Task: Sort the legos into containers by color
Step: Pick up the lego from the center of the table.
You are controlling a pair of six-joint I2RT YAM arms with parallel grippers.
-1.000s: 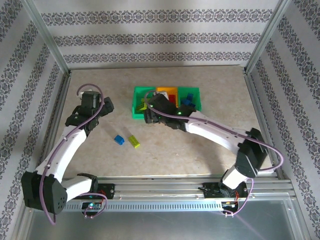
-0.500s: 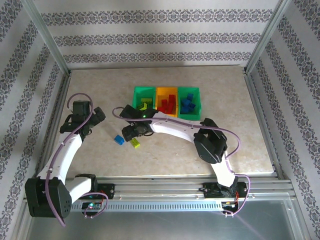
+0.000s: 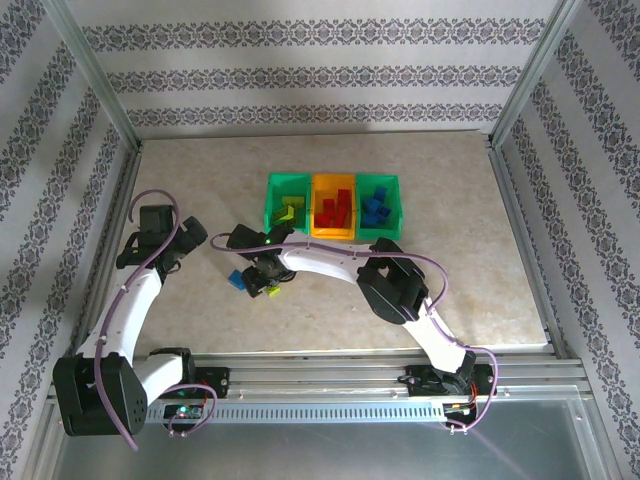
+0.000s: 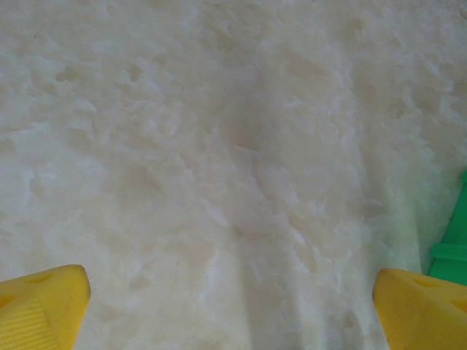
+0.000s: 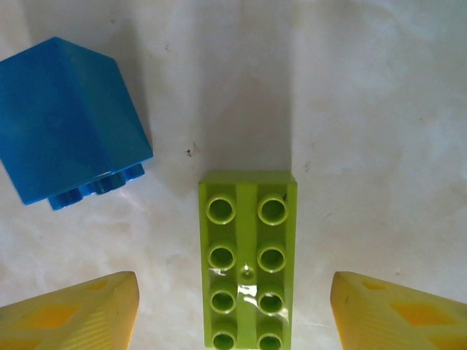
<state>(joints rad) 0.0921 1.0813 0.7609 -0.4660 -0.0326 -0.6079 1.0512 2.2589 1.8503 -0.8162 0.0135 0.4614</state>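
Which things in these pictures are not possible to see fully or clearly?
- Right wrist view: the bottom edge cuts off the near end of the yellow-green brick.
- Top view: the right gripper covers part of that brick.
- Top view: bricks inside the containers are too small to count.

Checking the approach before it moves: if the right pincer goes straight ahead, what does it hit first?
The yellow-green brick, lying studs-up and centred in the open right pincer. The blue brick sits off to the side, probably clear.
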